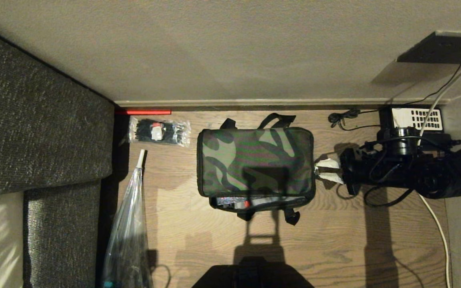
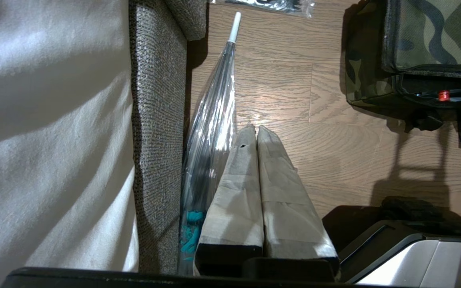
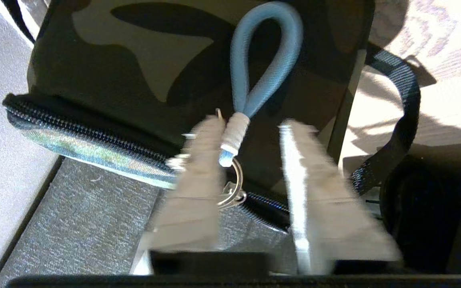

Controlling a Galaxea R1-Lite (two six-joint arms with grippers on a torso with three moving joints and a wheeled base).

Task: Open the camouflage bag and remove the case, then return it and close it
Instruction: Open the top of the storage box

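The camouflage bag (image 1: 254, 160) lies on the wooden floor, its green lid down but unzipped along the near side. A silvery gap there shows a black edge with a red dot, the case (image 1: 246, 204), also seen at the case's red dot (image 2: 443, 95). My right gripper (image 1: 328, 170) is at the bag's right end. Its pale fingers stand open on either side of the blue zip-pull loop (image 3: 262, 60) and the metal ring (image 3: 232, 192), gripping neither. My right gripper (image 3: 250, 128) sits outside the bag. My left gripper (image 2: 254, 130) hangs shut and empty above the floor.
A grey sofa (image 1: 34, 128) fills the left side, with a clear folded umbrella (image 1: 130, 224) leaning by it. A packet of black ties (image 1: 156, 131) lies left of the bag. A black device (image 1: 414, 120) and cables (image 1: 434, 224) sit by the right arm.
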